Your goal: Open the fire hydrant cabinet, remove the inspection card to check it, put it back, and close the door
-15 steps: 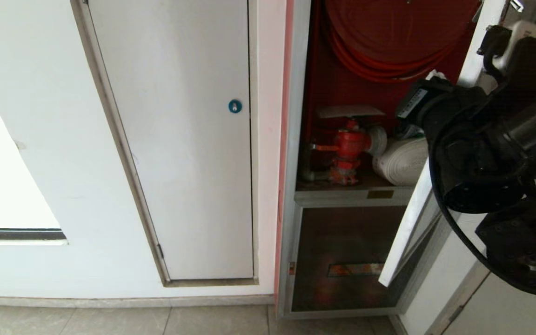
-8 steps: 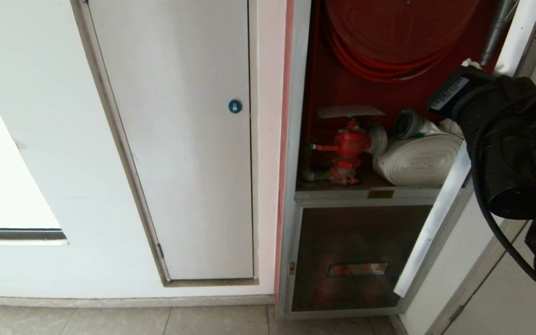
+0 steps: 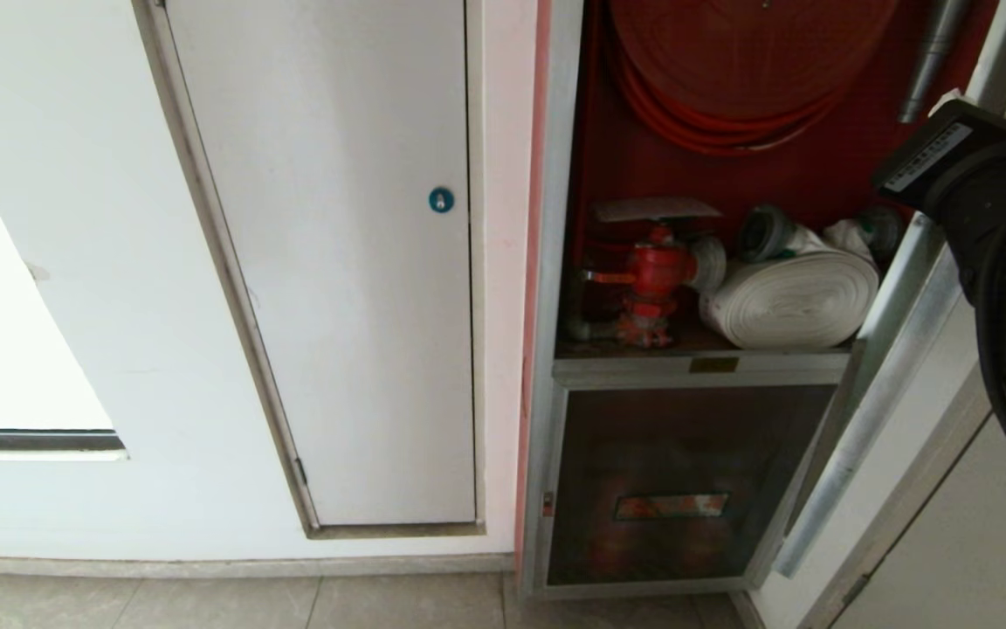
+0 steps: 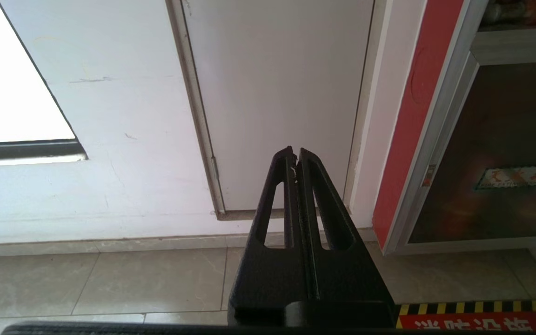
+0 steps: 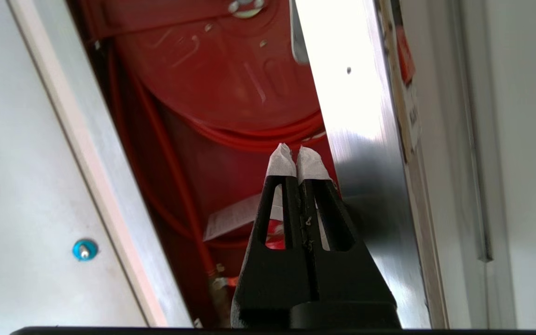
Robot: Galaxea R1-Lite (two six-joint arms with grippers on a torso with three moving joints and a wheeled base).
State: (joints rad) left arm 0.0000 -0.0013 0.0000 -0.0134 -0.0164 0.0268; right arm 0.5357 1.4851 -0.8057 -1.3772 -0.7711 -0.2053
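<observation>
Inventory, L to R:

- Left claw (image 4: 296, 156): parked low, aimed at wall base & floor tiles (image 4: 110, 284); fingers pressed together, clenched on nothing.
- Plain white door (image 3: 328, 262): closed, w/ round blue lock (image 3: 441, 200) near its right edge.
- Fire hydrant cabinet (image 3: 555, 218): silver frame, red interior, upper section standing open.
- Hose reel (image 3: 730, 61): red, top of compartment, hose coiled round it.
- Inspection card (image 3: 656, 209): pale, flat, lying on top of red valve (image 3: 656, 271), left part of compartment shelf; also seen past the fingers in right wrist view (image 5: 231, 221).
- Rolled white hose (image 3: 791, 301): on the shelf just right of valve, coupling beside it.
- Lower glass door (image 3: 678, 480): shut, orange label across it.
- Door (image 3: 887, 349): swung out to the right, seen edge-on; bright silver frame edge runs down right of centre in right wrist view (image 5: 356, 116).
- Right claw (image 5: 296, 160): taped fingertips clenched, empty, just beside door's frame edge, pointing into cabinet toward reel. Right arm's dark wrist at far right of head view.
</observation>
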